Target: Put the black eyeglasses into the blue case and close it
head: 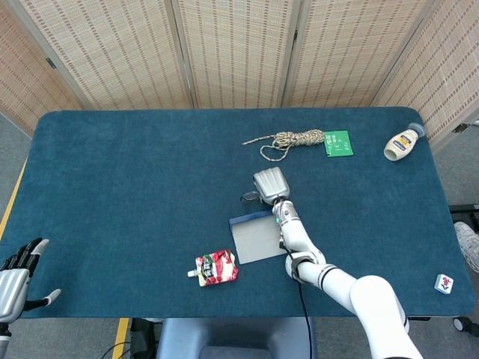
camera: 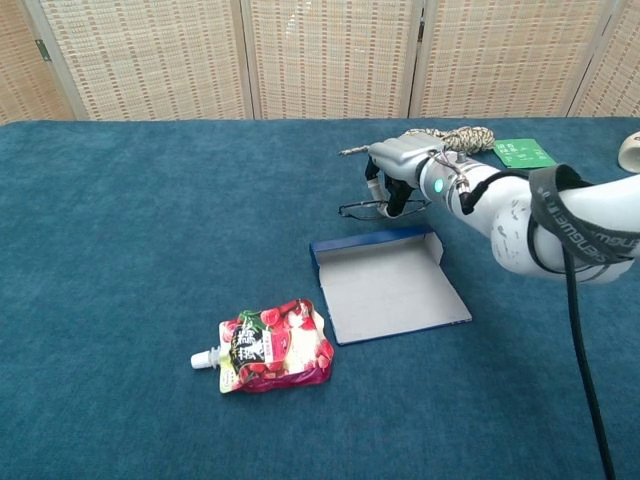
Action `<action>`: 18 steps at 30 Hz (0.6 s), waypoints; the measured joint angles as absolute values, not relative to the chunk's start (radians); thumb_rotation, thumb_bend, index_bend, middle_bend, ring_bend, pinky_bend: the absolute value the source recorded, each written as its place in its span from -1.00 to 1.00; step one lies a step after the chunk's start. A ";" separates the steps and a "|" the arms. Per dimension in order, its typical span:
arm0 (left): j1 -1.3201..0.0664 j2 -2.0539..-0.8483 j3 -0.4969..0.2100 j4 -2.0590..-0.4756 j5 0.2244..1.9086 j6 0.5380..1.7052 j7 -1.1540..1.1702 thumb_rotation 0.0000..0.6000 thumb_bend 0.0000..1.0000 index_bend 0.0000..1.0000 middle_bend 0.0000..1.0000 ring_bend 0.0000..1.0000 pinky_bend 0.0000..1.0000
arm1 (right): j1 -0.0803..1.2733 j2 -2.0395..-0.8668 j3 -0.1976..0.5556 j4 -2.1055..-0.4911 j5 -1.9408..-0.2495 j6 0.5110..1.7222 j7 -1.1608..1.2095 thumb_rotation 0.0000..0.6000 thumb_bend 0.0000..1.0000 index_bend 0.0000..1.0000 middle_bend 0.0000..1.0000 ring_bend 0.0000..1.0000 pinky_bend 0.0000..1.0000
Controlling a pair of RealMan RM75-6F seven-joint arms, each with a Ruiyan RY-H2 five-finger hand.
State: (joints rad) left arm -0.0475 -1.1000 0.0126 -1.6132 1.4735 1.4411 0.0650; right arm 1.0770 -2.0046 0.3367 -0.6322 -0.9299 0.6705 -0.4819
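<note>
The black eyeglasses [camera: 364,209] [head: 248,197] hang just off the cloth behind the blue case [camera: 388,283] [head: 256,236]. The case lies open and flat, its grey inside facing up and nothing in it. My right hand [camera: 399,167] [head: 271,185] is over the right end of the glasses, with its fingers [camera: 393,199] curled down and pinching the frame. In the head view my left hand [head: 16,277] hangs off the table's near left corner, fingers spread and holding nothing. The chest view does not show it.
A red drink pouch [camera: 265,346] lies in front and left of the case. At the far side are a coiled rope [head: 295,139], a green card [head: 338,143] and a tipped bottle [head: 400,143]. A small tile [head: 444,283] sits near the front right corner.
</note>
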 measured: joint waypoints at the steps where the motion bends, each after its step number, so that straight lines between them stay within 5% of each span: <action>1: -0.047 -1.100 0.012 -1.613 1.473 1.442 0.065 1.00 -0.61 -0.84 -0.80 -0.76 -0.53 | 1.074 -1.997 0.337 -0.643 -0.935 0.676 -0.476 1.00 -0.11 0.23 0.69 1.00 0.75; 7: -0.047 -1.096 0.010 -1.619 1.475 1.446 0.070 1.00 -0.61 -0.84 -0.80 -0.76 -0.54 | 1.038 -1.912 0.334 -0.776 -0.978 0.739 -0.443 1.00 -0.11 0.23 0.69 1.00 0.75; 18: -0.062 -1.091 0.006 -1.643 1.489 1.437 0.088 1.00 -0.61 -0.84 -0.80 -0.76 -0.53 | 0.893 -1.652 0.273 -1.269 -1.014 0.863 -0.454 1.00 -0.11 0.23 0.69 1.00 0.75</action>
State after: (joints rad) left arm -0.0623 -1.0914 0.0062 -1.6434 1.4893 1.4365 0.0879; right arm 0.8926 -1.6521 0.2733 -1.2688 -1.0140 0.8633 -0.4541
